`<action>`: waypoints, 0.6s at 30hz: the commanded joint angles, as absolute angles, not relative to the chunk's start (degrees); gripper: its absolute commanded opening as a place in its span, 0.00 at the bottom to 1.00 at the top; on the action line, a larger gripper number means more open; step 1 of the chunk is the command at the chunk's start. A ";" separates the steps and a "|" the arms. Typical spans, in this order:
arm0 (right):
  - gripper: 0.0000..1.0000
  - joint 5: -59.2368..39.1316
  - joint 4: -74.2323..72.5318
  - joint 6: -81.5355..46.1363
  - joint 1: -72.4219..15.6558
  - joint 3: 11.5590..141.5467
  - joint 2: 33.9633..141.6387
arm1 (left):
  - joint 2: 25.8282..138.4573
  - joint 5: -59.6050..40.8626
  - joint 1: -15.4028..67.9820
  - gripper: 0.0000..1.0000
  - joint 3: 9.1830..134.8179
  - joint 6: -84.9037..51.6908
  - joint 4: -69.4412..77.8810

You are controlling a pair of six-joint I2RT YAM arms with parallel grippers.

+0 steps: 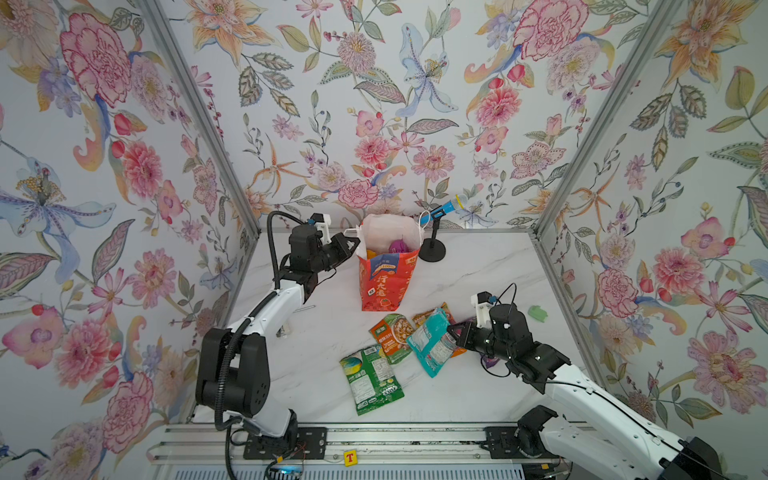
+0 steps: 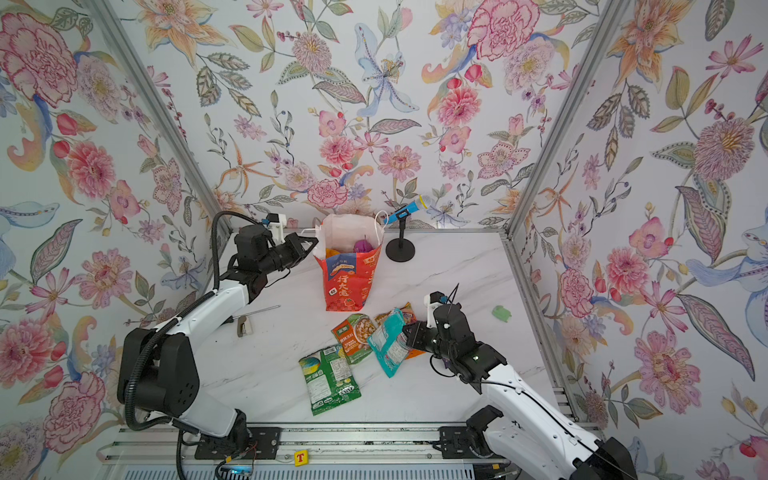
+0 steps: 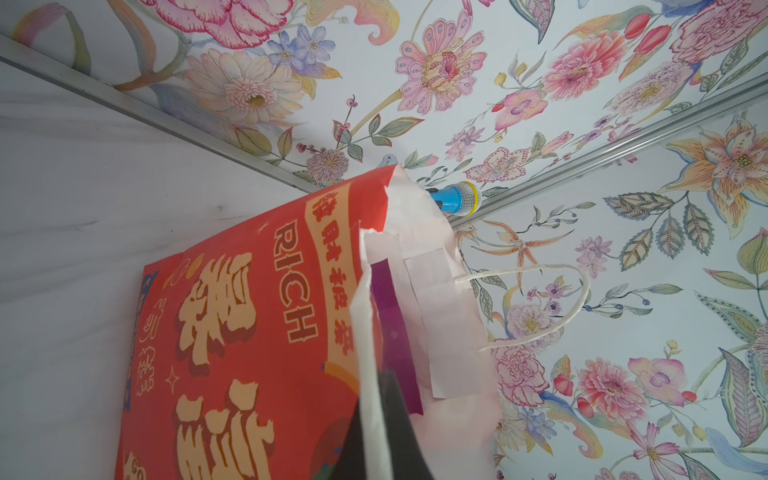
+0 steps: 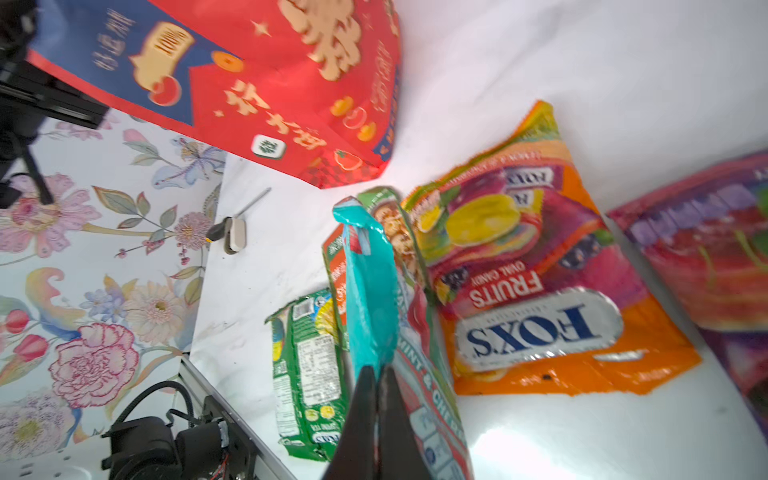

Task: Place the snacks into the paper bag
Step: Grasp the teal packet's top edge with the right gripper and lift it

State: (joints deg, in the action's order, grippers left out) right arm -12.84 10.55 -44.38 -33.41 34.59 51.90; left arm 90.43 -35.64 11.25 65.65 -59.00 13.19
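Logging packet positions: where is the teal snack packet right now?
In both top views the teal packet is right of centre, pinched in the right end effector, overlapping the orange FOXS bag, beside the orange-green nut packet.

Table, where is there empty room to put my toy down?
Bare marble lies between the microphone stand and the green lump, and between the left arm and the green packet. It is crowded in front of the paper bag, where packets pile up by the right pincer.
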 commanded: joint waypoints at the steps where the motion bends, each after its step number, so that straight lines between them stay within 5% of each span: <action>1: 0.00 -12.02 11.20 -43.77 -35.08 41.23 52.68 | 91.23 -36.67 10.90 0.00 66.42 -59.02 12.35; 18: 0.00 -7.56 16.28 -33.93 -33.99 71.06 58.85 | 91.37 -36.79 10.90 0.00 66.53 -58.89 12.42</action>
